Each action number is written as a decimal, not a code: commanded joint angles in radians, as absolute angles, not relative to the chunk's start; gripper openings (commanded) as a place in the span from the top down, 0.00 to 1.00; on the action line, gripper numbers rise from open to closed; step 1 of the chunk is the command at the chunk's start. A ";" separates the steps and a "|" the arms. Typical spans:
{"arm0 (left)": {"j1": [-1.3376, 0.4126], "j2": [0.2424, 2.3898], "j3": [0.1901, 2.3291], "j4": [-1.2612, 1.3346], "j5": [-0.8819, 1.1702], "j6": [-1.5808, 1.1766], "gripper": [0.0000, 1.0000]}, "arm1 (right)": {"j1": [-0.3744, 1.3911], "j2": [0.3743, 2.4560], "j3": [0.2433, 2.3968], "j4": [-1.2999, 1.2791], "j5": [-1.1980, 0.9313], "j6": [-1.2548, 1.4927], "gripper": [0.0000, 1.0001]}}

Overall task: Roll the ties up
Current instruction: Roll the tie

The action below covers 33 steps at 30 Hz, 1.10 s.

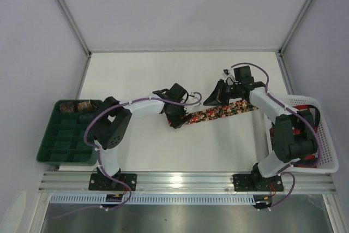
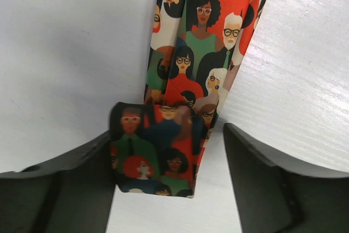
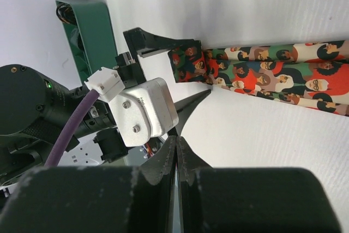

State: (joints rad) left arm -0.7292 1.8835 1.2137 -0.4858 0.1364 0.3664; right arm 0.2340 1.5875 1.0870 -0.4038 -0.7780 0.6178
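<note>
The tie point(image 2: 204, 42) (printed with small cartoon faces in red, green, cream and dark blue) runs down from the top edge across the white table point(image 2: 65, 53) and ends between the black fingers point(image 2: 60, 189) of the left gripper point(image 2: 168, 133). Its near end is folded back on itself. The jaws stand wide: the fold lies against one finger, with bare table showing before the other.

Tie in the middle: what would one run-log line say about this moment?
tie: laid out flat, one end folded over | left gripper: open, straddling the fold | right gripper: shut, holding nothing
</note>
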 commanded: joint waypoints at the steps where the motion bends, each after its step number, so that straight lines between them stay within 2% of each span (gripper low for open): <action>1: -0.733 1.931 1.221 -0.525 0.083 0.388 0.25 | 0.213 1.536 1.078 -0.385 -0.818 0.614 0.92; 7: -0.742 1.939 1.223 -0.531 0.078 0.382 0.37 | 0.192 1.539 1.083 -0.390 -0.827 0.606 0.92; 24: -0.770 1.919 1.227 -0.532 0.035 0.383 0.56 | 0.192 1.577 1.109 -0.397 -0.848 0.594 0.92; 29: -0.770 1.893 1.230 -0.522 0.038 0.374 0.38 | 0.193 1.588 1.108 -0.410 -0.854 0.584 0.93; 30: -0.769 1.890 1.232 -0.525 0.029 0.374 0.33 | 0.192 1.588 1.106 -0.410 -0.856 0.583 0.92; 31: -0.767 1.887 1.232 -0.526 0.032 0.376 0.19 | 0.192 1.588 1.108 -0.411 -0.857 0.584 0.92; 33: -0.762 1.891 1.238 -0.541 0.043 0.385 0.16 | 0.190 1.588 1.112 -0.411 -0.859 0.583 0.93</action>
